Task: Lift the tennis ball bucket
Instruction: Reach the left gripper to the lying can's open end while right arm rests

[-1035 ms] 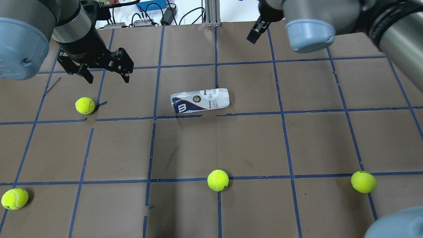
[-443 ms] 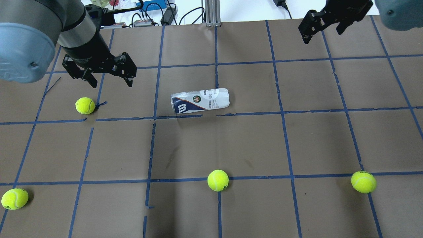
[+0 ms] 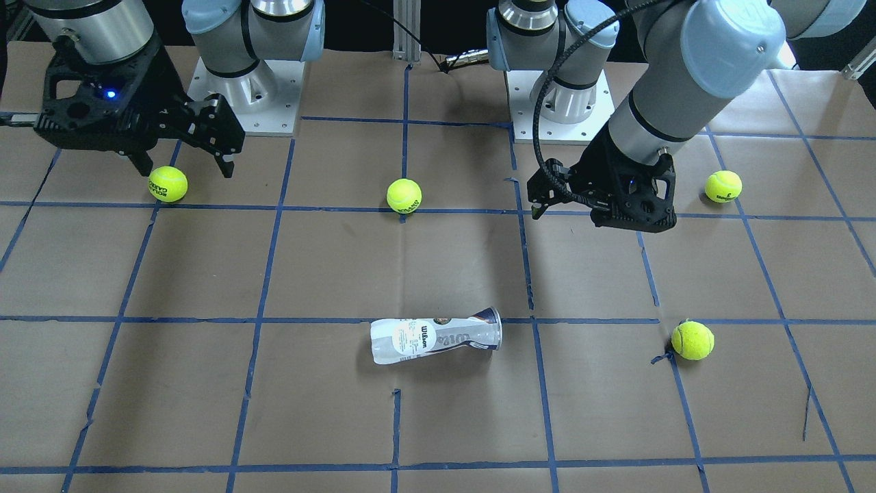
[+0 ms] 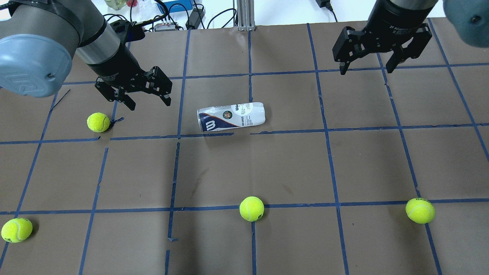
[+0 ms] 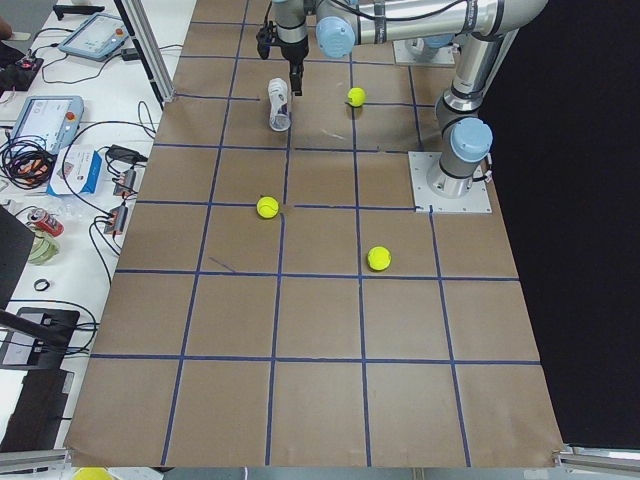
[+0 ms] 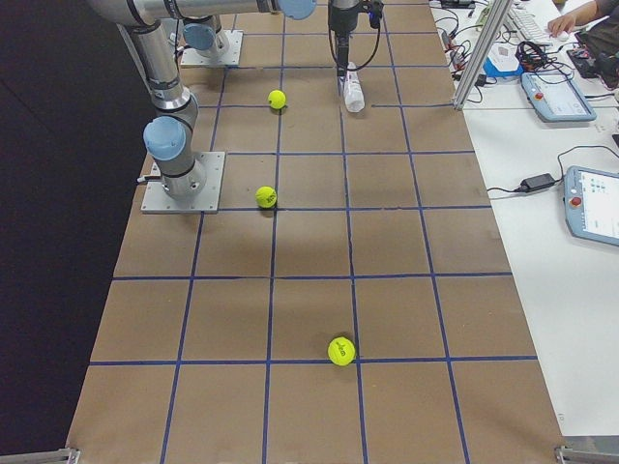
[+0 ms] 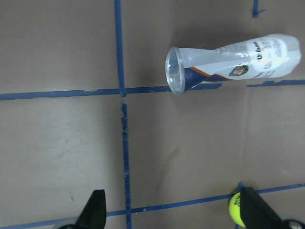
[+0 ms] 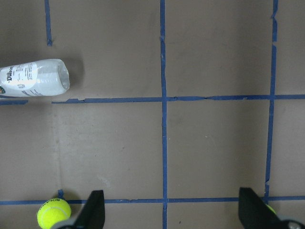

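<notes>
The tennis ball bucket (image 4: 231, 116) is a clear tube with a white and navy Wilson label. It lies on its side near the table's middle and looks empty and dented. It also shows in the front view (image 3: 434, 337), the left wrist view (image 7: 233, 62) and the right wrist view (image 8: 33, 78). My left gripper (image 4: 150, 104) is open and empty, above the table to the left of the bucket's open end. My right gripper (image 4: 365, 70) is open and empty, at the far right, well apart from the bucket.
Several yellow-green tennis balls lie loose on the brown paper: one (image 4: 98, 122) just below my left gripper, one (image 4: 251, 208) front middle, one (image 4: 420, 210) front right, one (image 4: 16, 230) front left. Cables and boxes (image 4: 168, 15) lie beyond the far edge.
My left gripper has moved right and slightly nearer, toward the bucket. My right arm has swung out, and its gripper now hangs open over the far right. The bucket has not moved.
</notes>
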You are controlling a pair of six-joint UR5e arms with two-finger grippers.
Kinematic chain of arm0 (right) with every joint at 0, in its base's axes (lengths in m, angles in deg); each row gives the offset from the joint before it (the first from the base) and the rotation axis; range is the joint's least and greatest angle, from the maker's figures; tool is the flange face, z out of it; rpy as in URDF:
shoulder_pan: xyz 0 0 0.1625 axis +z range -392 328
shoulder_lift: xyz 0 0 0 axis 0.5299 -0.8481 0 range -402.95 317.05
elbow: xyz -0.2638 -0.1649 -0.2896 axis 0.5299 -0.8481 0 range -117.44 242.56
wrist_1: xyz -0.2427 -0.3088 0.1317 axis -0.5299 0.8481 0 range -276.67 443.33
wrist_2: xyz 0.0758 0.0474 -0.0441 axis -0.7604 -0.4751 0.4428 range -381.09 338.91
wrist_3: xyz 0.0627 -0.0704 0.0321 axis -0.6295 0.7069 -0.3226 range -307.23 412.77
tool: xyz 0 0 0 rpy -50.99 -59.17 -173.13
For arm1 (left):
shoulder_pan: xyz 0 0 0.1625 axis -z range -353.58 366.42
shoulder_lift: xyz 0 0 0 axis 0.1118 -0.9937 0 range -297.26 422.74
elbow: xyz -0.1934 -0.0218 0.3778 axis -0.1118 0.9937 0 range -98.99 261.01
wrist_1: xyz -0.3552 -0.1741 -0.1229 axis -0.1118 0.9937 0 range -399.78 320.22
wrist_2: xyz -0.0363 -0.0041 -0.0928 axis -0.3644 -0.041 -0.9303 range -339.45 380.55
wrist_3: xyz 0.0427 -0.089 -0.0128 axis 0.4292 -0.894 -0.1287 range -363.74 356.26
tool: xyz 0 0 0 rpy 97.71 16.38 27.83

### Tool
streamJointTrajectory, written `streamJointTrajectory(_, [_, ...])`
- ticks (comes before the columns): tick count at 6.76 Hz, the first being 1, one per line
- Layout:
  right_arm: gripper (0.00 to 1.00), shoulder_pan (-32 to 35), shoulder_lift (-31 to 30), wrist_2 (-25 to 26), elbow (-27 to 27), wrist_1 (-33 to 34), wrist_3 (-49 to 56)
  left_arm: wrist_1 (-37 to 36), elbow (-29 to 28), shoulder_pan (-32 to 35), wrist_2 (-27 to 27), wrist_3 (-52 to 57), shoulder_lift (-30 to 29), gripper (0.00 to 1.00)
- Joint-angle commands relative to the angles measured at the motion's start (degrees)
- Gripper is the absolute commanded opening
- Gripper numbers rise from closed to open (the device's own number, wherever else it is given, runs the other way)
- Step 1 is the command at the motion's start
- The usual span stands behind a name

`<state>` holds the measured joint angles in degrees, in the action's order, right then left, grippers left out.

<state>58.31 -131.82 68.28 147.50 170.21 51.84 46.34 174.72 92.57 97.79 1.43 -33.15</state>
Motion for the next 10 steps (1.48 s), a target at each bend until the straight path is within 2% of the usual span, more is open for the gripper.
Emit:
streamJointTrajectory(1, [1.00,-1.09,-0.07,-0.33,2.06,-0.48,-0.83,-2.34,0.24,-2.74,-13.71,3.86,-5.59,1.00])
streamJointTrajectory(3, [1.00,-1.45,-0.07,-0.24,2.51,-0.04,-0.04,-8.93,0.24,-4.76,-23.23,4.15,-15.76,1.00])
streamJointTrajectory(5, [1.00,-2.41,0.99,-0.24,2.42,-0.13,0.48,-12.98,0.33,-4.77,-26.16,4.50,-22.55,1.00])
streamJointTrajectory(6, [1.00,-2.24,0.81,-0.33,2.51,-0.13,0.40,-13.25,0.42,-4.77,-32.26,4.94,-24.93,1.00])
streamJointTrajectory(7, [1.00,-2.59,0.81,-0.33,2.51,-0.13,0.49,-13.17,1.03,-4.25,-33.37,4.94,-26.09,0.98])
streamJointTrajectory(9, [1.00,-2.50,0.81,-0.15,2.59,-0.30,0.49,-13.52,5.76,-4.33,-38.36,5.12,-25.83,0.98])
streamJointTrajectory(10, [1.00,-2.50,0.81,-0.07,2.59,-0.39,0.49,-13.69,6.39,-4.33,-38.39,4.94,-25.83,0.98])
